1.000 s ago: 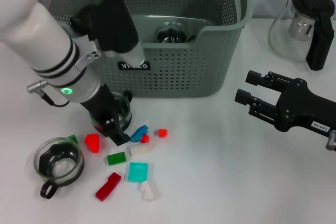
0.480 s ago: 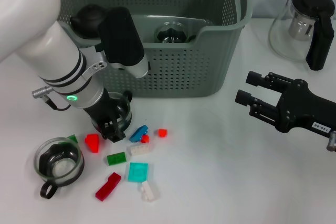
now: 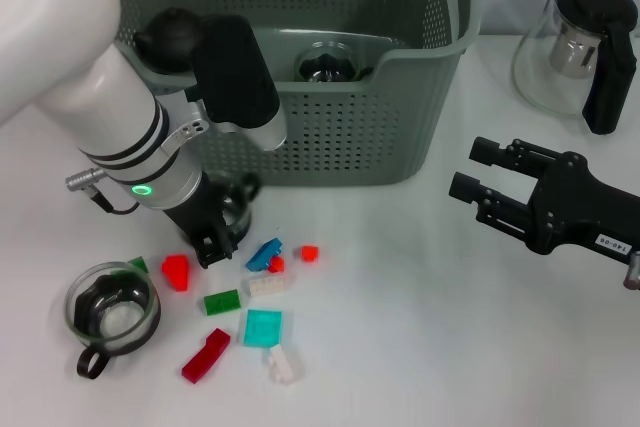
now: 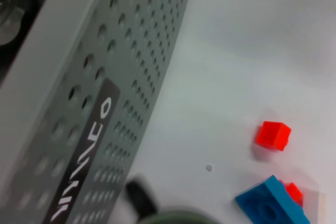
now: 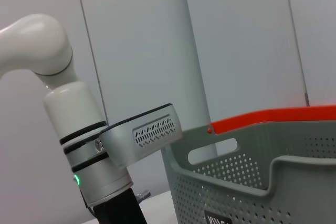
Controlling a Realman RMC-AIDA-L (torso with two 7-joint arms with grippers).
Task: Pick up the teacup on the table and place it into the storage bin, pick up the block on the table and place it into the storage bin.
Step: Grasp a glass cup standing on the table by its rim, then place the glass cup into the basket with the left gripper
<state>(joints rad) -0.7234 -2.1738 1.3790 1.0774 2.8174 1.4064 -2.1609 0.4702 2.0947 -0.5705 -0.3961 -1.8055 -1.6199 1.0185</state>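
Jaws of the left gripper (image 3: 215, 237) are down over a glass teacup (image 3: 238, 209) just in front of the bin (image 3: 330, 137), but the arm hides them and I cannot tell whether they are clamped on the cup or apart around it; the left wrist view shows only a dark handle and a grey rim at its edge. Farthest left on the table (image 3: 400, 327) stands a second teacup (image 3: 112, 309) with a dark infuser inside, untouched. Next come the scattered blocks: a red wedge (image 3: 176, 271), a green brick (image 3: 222, 301), a long red brick (image 3: 205, 355), a cyan plate (image 3: 263, 328), a white piece (image 3: 282, 363), a blue brick (image 3: 264, 254) and a small red cube (image 3: 309, 253). Behind them the bin already holds one glass cup (image 3: 328, 61). Well to the right, the right gripper (image 3: 478, 182) hovers above the table with its jaws apart, holding nothing, and a glass jug (image 3: 580, 52) stands beyond it. The step in hand looks like the teacup pick. Next, I judge, the cup must be firmly held, raised above the bin's front wall, carried over the rim and let go inside; the blocks remain for later.
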